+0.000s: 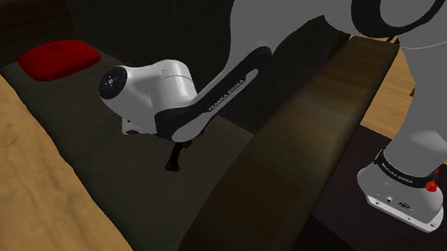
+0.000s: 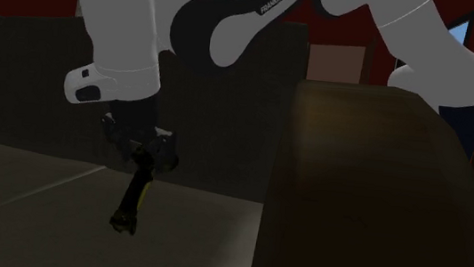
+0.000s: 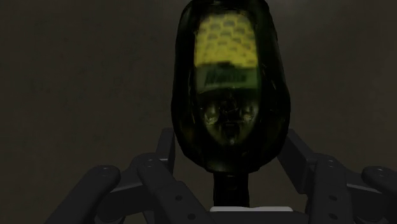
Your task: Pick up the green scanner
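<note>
Dim sofa seat is lying under the arm, with a broad dark armrest rising on the second exterior view's right and a red cushion sitting at the far end in the shoulder view. The gripper is pointing down over the seat, and the green scanner is hanging from it at a slant, its lower end close to the seat. Whether that end is touching the seat or just clear of it cannot be told. The wrist view is giving what the outer views are not: the two fingers are pressing against the scanner's dark sides, clamped on it, and its yellow-green face and small label are showing. The second exterior view, in turn, is showing how low the scanner is hanging over the seat. By my reading the grasp is made and the lift is the step in hand. The next move is calling for a straight rise with a firm grip, passing clear of the armrest.
</note>
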